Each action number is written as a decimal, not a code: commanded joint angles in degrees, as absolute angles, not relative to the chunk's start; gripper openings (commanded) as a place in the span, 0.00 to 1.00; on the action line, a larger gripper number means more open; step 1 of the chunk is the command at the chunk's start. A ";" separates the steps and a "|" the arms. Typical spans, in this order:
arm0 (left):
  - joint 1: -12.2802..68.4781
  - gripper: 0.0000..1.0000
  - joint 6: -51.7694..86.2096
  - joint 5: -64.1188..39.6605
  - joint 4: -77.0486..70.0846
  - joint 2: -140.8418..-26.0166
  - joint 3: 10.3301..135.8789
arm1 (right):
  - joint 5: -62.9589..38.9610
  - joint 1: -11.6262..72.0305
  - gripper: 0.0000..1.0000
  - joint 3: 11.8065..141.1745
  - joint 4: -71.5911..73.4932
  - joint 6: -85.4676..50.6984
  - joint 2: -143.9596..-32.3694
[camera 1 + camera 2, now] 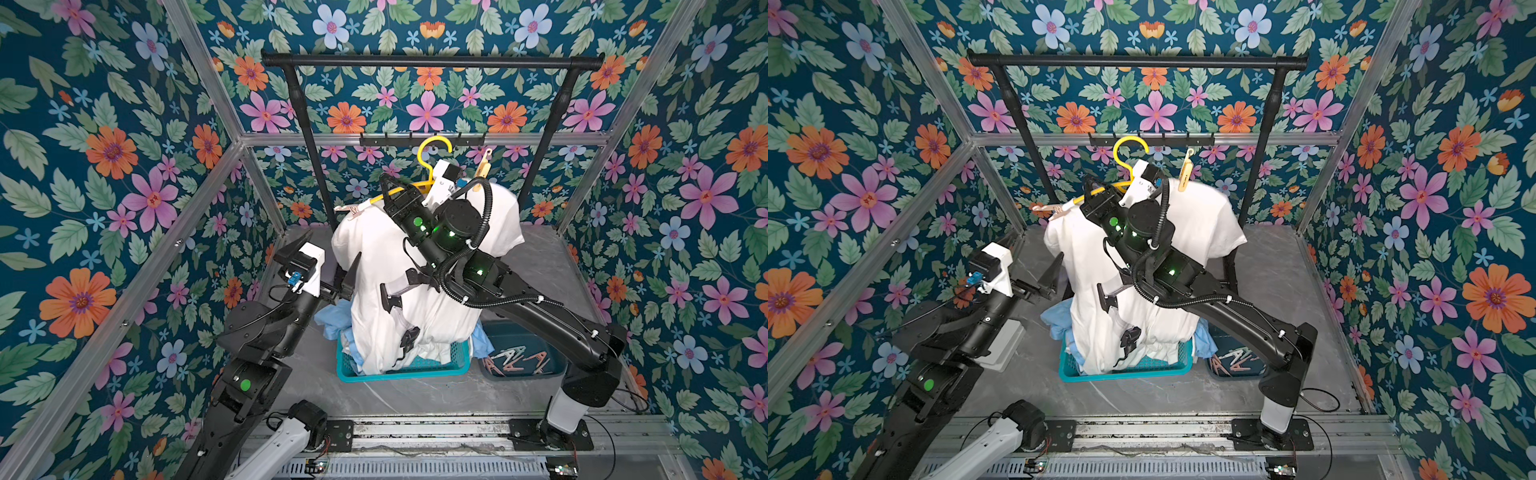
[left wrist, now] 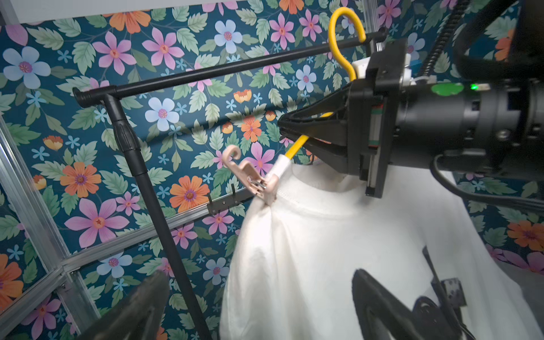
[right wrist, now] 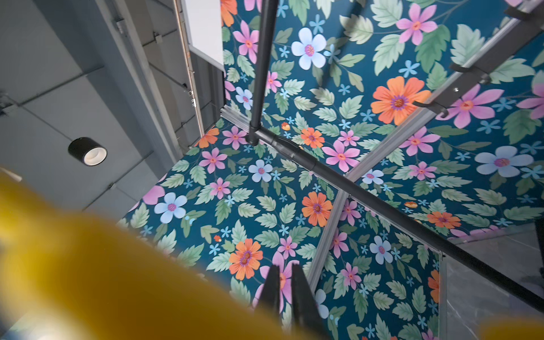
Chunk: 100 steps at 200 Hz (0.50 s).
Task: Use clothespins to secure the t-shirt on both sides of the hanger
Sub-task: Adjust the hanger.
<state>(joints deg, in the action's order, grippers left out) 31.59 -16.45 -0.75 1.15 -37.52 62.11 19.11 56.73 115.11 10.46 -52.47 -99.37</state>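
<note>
Two clothespins (image 1: 353,212) on the hanger (image 2: 295,147), right claw (image 2: 282,129) gripping it.
A pink clothespin (image 2: 254,179) pinches the white t-shirt (image 1: 374,257) to the hanger at the shoulder nearer the left claw (image 1: 1042,280), whose jaws stand wide apart, holding nothing, beside the shirt. A beige clothespin (image 1: 1185,176) stands at the other shoulder. The right claw is clamped on the hanger's bare yellow arm.

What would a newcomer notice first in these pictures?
A white t-shirt hangs in the middle on a yellow hanger, which the right tool grips near the neck. A pink clothespin clamps one shoulder. Bright floral wallpaper covers the walls around.
</note>
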 commanded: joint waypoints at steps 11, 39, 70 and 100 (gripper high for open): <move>31.55 1.00 -15.57 -5.98 6.00 -38.31 67.61 | 9.54 56.35 0.00 120.49 6.80 -47.41 -97.78; 31.53 1.00 -14.27 -9.76 7.02 -39.42 71.13 | 5.98 56.24 0.00 124.56 4.23 -47.50 -97.73; 31.54 1.00 -13.64 -8.20 9.55 -41.10 72.72 | 3.58 56.20 0.00 128.77 2.06 -47.82 -98.34; 31.55 0.93 -8.18 0.30 10.72 -40.97 69.63 | 2.25 56.33 0.00 132.35 0.17 -46.82 -98.42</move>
<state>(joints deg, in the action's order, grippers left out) 31.59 -13.23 -5.85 8.86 -41.10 71.57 5.23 56.25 130.10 -0.86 -49.54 -98.56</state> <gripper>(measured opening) 0.952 0.095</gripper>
